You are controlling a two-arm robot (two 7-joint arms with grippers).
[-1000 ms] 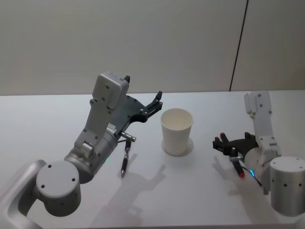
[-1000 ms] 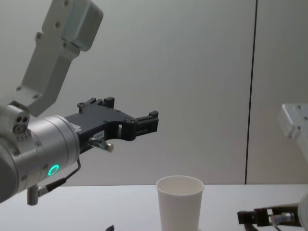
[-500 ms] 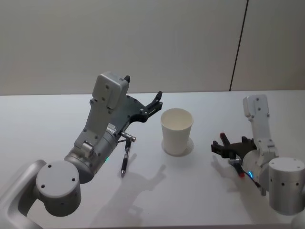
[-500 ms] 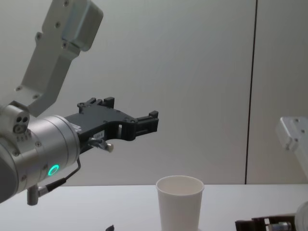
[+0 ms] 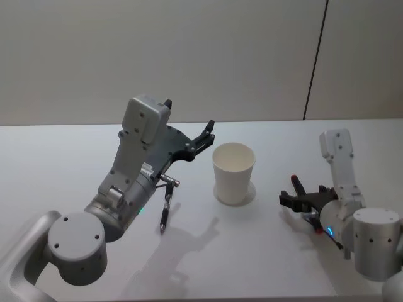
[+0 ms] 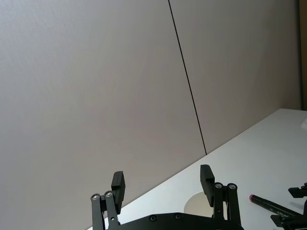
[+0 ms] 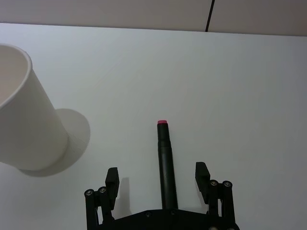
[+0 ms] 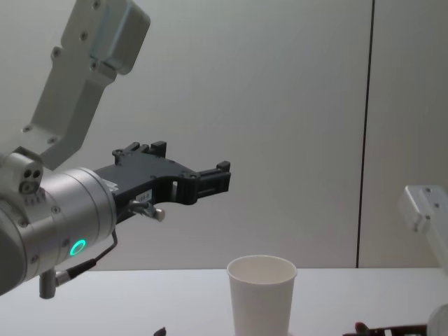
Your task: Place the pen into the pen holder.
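R pincer point(image 7: 157, 171) lowered | open astride pen point(image 7: 166, 158) | blk, pink tip

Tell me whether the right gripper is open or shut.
Open: the right gripper has its fingers apart, the red-tipped pen lying between them.

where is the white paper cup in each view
Head view: the cup stands at centre, on the table.
Left wrist view: its rim peeks past the left gripper.
Right wrist view: it shows large at the edge, beside the right gripper.
Chest view: it sits low at centre.
Shared landmark: the dark wall seam behind it.
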